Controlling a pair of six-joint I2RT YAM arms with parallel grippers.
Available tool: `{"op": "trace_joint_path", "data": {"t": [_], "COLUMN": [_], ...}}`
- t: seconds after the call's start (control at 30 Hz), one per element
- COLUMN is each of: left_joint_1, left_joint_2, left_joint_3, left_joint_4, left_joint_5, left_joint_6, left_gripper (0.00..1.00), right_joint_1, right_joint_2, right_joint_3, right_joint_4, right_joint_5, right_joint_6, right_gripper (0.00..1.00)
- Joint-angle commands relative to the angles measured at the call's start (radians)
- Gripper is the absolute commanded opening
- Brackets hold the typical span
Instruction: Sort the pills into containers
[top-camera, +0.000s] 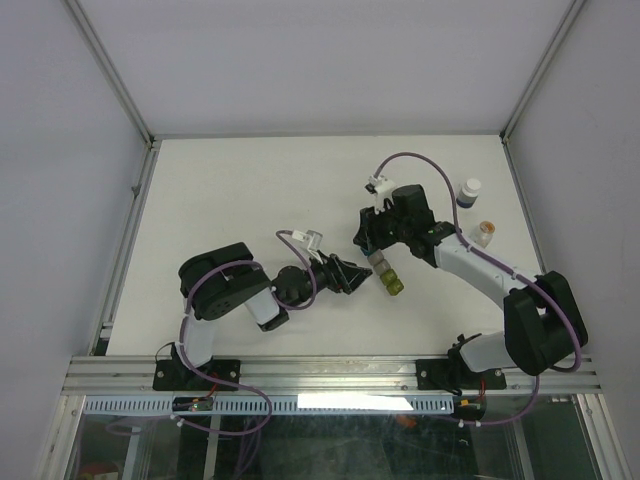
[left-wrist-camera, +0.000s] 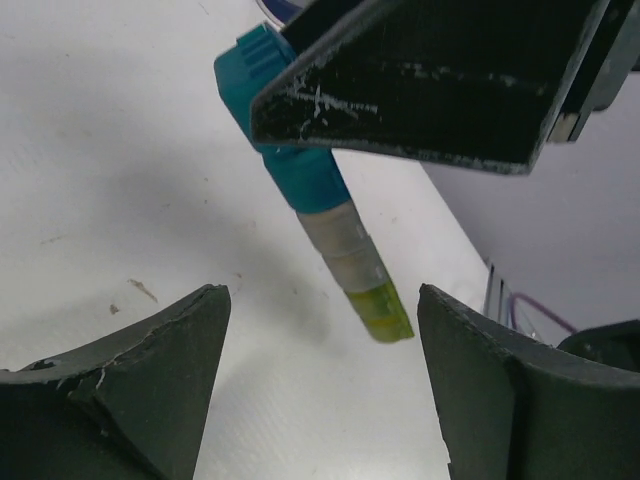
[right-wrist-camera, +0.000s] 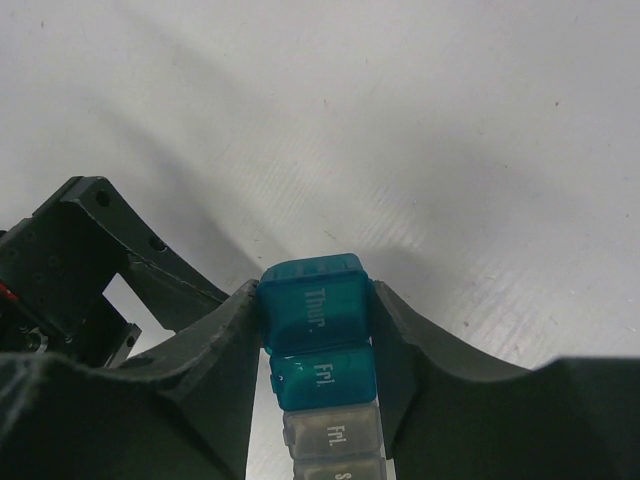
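Clamping the teal end of the pill box from both sides, the right gripper has its fingers pressed against the compartments marked Thur. and Fri. The rest of the strip sticks out past them, clear grey and then yellow-green at the far tip. From where I stand that looks deliberate. A hold on one end leaves the other compartments free to be worked on, and it keeps the light box from skidding when a lid is pushed. The strip seems tilted and lifted a little off the table, with a shadow under it, though I can't be sure the tip isn't touching. The lids I can see are down.

The left gripper faces the free end with its jaws spread wide and nothing gripped. The yellow-green tip lies just ahead of the gap, touching neither finger. My guess is that it is lined up to flip a lid or steady that end.

Off to the right, well apart from the box, stand a white bottle with a dark blue band and an amber bottle, likely the pill supply. No loose pills show anywhere.
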Motion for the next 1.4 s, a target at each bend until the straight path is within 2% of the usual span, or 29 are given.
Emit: {"op": "trace_joint_path", "data": {"t": [0.0, 0.13, 0.2, 0.37, 0.53, 0.67, 0.87, 1.1, 1.2, 1.23, 1.3, 1.33, 1.37], "left_joint_1": [-0.027, -0.042, -0.044, -0.045, -0.045, -0.044, -0.042, -0.038, -0.038, -0.038, -0.038, -0.038, -0.038], "left_joint_2": [0.014, 0.009, 0.007, 0.012, 0.024, 0.028, 0.026, 0.016, 0.010, 0.007, -0.004, -0.009, -0.014], "left_joint_3": [0.056, 0.110, 0.148, 0.221, 0.250, 0.261, 0.251, 0.192, 0.172, 0.164, 0.148, 0.141, 0.134], "left_joint_4": [0.227, 0.107, 0.006, -0.161, -0.213, -0.220, -0.207, -0.121, -0.090, -0.083, -0.072, -0.069, -0.065], "left_joint_5": [-0.125, -0.182, -0.210, -0.216, -0.215, -0.226, -0.226, -0.183, -0.169, -0.168, -0.172, -0.175, -0.176], "left_joint_6": [-0.143, -0.160, -0.220, -0.262, -0.276, -0.270, -0.237, -0.214, -0.206, -0.204, -0.201, -0.199, -0.198], "left_gripper": [0.77, 0.77, 0.75, 0.63, 0.52, 0.36, 0.00, 0.00, 0.00, 0.00, 0.00, 0.00, 0.00], "right_joint_1": [0.006, 0.007, 0.008, 0.009, 0.009, 0.009, -0.009, -0.133, -0.175, -0.184, -0.198, -0.203, -0.208], "right_joint_2": [-0.041, -0.047, -0.056, -0.078, -0.090, -0.097, -0.111, -0.129, -0.116, -0.114, -0.115, -0.119, -0.123], "right_joint_3": [-0.023, -0.032, -0.034, -0.044, -0.046, -0.052, -0.055, -0.062, -0.069, -0.071, -0.069, -0.064, -0.060], "right_joint_4": [0.103, 0.115, 0.115, 0.120, 0.121, 0.122, 0.109, 0.115, 0.132, 0.134, 0.120, 0.106, 0.090], "right_joint_5": [0.033, 0.030, 0.029, 0.037, 0.032, 0.021, -0.073, -0.340, -0.448, -0.473, -0.471, -0.448, -0.448], "right_joint_6": [0.072, 0.077, 0.082, 0.089, 0.101, 0.105, 0.107, 0.159, 0.178, 0.174, 0.150, 0.136, 0.136], "right_gripper": [0.10, 0.10, 0.10, 0.10, 0.09, 0.09, 0.08, 0.09, 0.12, 0.19, 0.37, 0.43, 0.43]}}
